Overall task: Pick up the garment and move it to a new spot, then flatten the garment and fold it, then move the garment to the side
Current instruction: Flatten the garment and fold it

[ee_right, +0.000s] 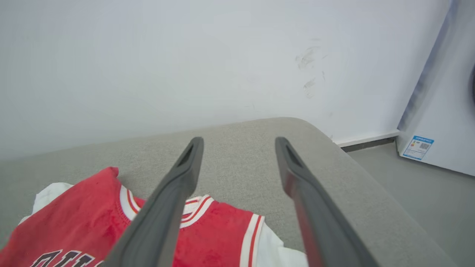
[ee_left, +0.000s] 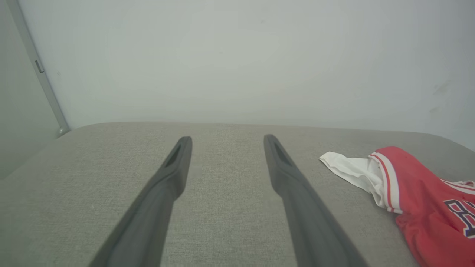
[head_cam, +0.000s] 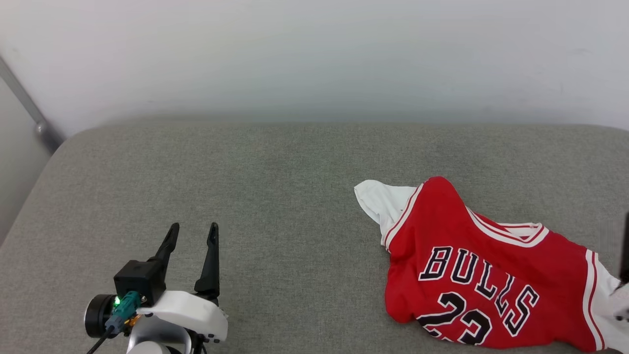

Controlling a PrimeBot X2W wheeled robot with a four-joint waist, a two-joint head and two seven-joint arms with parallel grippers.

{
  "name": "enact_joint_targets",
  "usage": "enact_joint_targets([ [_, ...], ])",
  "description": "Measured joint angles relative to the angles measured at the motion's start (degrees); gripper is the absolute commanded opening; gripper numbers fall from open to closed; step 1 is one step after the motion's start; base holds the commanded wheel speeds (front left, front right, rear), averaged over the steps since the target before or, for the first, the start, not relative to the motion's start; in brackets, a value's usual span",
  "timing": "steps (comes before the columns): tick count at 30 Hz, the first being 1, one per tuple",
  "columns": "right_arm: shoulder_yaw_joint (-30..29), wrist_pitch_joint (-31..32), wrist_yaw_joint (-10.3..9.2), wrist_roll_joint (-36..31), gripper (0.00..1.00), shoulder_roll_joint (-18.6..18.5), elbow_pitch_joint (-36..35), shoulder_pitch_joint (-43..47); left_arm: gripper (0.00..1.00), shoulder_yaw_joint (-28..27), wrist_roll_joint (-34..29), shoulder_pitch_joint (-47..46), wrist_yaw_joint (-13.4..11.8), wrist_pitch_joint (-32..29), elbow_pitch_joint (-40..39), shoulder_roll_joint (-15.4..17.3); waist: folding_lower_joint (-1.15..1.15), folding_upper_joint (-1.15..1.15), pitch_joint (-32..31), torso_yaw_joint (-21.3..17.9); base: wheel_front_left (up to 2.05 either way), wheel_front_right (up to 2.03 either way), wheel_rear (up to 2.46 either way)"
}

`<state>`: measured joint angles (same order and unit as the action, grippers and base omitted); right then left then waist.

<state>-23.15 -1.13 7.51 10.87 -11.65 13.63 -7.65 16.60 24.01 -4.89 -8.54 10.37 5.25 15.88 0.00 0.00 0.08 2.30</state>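
Note:
The garment (head_cam: 442,226) is a red shirt with black "BULLS" and "23" print and white sleeves. It lies crumpled, print up, at the near right of the grey cushioned surface (head_cam: 295,196). My left gripper (head_cam: 194,227) stands open at the lower left, far from the shirt, with nothing between its fingers. In the left wrist view the left gripper (ee_left: 228,140) is open over bare fabric, with the garment (ee_left: 419,193) to its right. My right gripper (ee_right: 240,141) is open held high by the garment's right end, holding nothing. One of its dark fingers (head_cam: 625,246) shows at the right edge of the head view.
A white wall (head_cam: 314,59) runs along the back of the surface. A grey metal bar (head_cam: 24,108) leans at the far left. Beyond the surface's rounded right end lie the floor (ee_right: 408,185) and a white appliance (ee_right: 441,111).

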Motion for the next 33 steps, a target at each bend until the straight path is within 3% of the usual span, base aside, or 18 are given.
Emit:
enact_joint_targets([
  [10,15.62,-0.24,0.0,-2.04,1.0,5.69,-12.69,8.18,1.0,-1.34,0.89,1.4,-1.07,-1.44,-0.09,1.88,0.0,0.0,-1.24,-1.09,0.0,0.0,0.0],
  [18,19.26,1.49,0.0,-2.36,1.0,7.9,-18.49,13.37,1.0,-0.85,1.18,1.55,-1.03,-2.6,0.65,2.19,0.0,0.0,-1.48,-1.57,0.0,0.0,0.0],
  [27,20.31,2.67,0.0,-2.01,1.0,8.31,-20.59,12.27,1.0,1.78,1.21,-8.43,2.21,-5.23,4.01,1.45,0.0,0.0,1.2,-3.55,0.0,0.0,0.0],
  [33,21.9,1.94,0.0,-1.96,1.0,8.46,-21.11,7.94,1.0,5.5,0.8,-24.21,7.77,-11.35,7.91,0.15,0.0,0.0,5.79,-6.12,0.0,0.0,0.0],
])
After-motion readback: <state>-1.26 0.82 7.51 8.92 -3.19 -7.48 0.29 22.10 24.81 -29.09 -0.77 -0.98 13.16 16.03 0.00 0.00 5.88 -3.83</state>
